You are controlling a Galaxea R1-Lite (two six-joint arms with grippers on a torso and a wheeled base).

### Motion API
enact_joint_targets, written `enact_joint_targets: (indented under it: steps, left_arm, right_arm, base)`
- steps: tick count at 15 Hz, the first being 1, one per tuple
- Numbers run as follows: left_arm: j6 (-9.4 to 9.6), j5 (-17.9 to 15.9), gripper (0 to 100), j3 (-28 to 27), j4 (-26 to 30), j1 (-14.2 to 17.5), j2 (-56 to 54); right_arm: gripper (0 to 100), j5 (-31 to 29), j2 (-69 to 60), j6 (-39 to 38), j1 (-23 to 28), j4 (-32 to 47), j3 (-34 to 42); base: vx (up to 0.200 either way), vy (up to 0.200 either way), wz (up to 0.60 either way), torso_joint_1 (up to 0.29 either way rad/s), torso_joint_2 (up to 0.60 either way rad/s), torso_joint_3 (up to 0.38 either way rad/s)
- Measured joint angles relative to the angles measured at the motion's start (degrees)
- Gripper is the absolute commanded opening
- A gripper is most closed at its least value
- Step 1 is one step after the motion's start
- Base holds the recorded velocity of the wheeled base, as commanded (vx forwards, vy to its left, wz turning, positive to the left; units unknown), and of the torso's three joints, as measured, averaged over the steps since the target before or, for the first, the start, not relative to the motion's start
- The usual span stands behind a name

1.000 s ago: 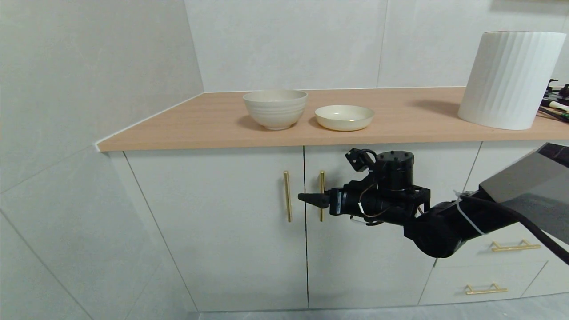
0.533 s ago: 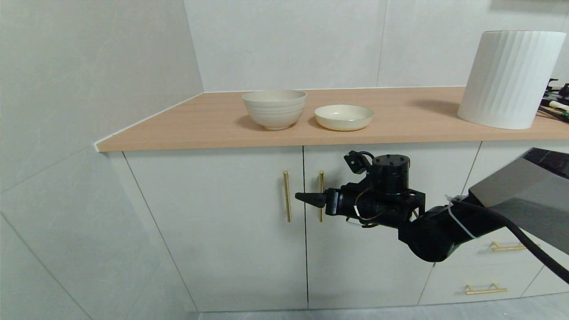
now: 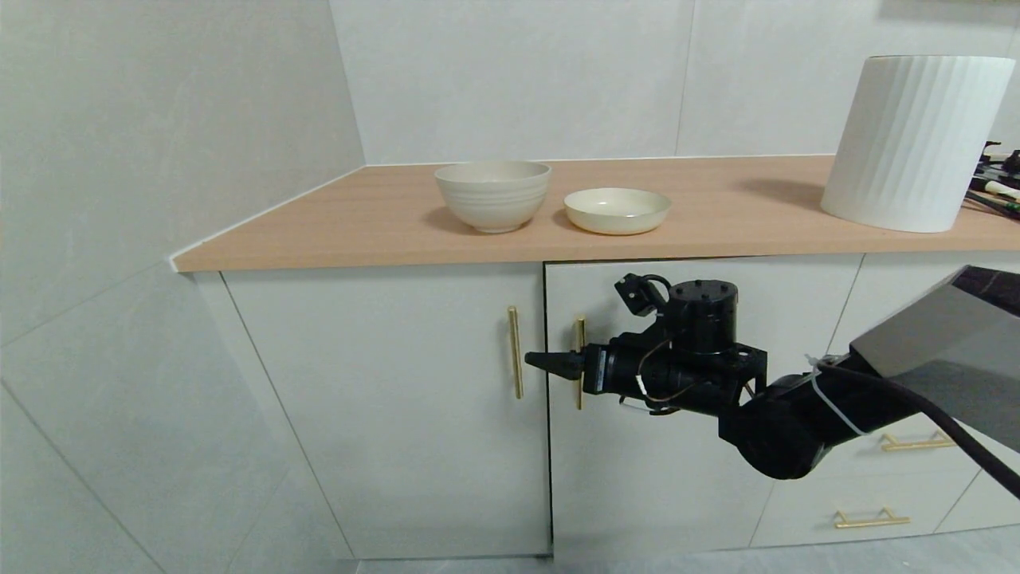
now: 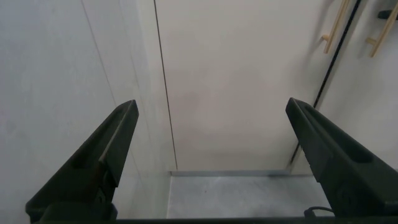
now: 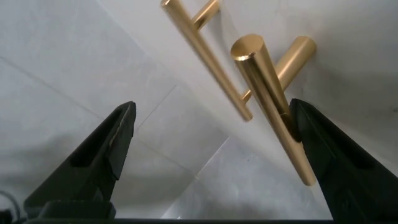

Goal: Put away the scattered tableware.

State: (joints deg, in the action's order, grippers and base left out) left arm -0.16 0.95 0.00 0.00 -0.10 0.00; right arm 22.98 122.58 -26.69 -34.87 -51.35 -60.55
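A cream bowl (image 3: 492, 195) and a shallow cream dish (image 3: 617, 210) stand side by side on the wooden countertop (image 3: 335, 231). Below them are two cabinet doors with upright gold handles. My right gripper (image 3: 550, 363) is open at the right door's handle (image 3: 579, 359), and that door (image 3: 637, 478) stands slightly ajar. In the right wrist view the gripper (image 5: 211, 109) has its fingers wide apart, with the gold handle (image 5: 273, 106) against one finger (image 5: 323, 162). My left gripper (image 4: 211, 109) hangs open, holding nothing, low before the left door (image 4: 236, 81).
A tall white ribbed cylinder (image 3: 916, 143) stands on the counter at the right, with utensils (image 3: 996, 195) beyond it. Drawers with gold handles (image 3: 924, 441) sit to the right of the doors. A tiled wall (image 3: 119, 239) closes the left side.
The right gripper has crept left and slightly down at the handle. The right door has come away from its frame, showing a dark gap along its top and inner edge.
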Motion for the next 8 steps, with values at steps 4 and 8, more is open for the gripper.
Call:
enact_joint_targets:
  steps: [4,8]
  left_arm:
    - [0.00,0.0,100,0.0,0.0,0.0,0.0]
    - [-0.06,0.0,100,0.0,0.0,0.0,0.0]
  right_arm:
    - [100,4.0,-4.2,0.0,0.0,0.0,6.3]
    - [100,8.9,-10.4,0.1,0.0,0.4,14.0]
  base:
    - [0.000,0.000,0.00,0.000,0.00,0.000]
    - [0.000,0.000,0.00,0.000,0.00,0.000]
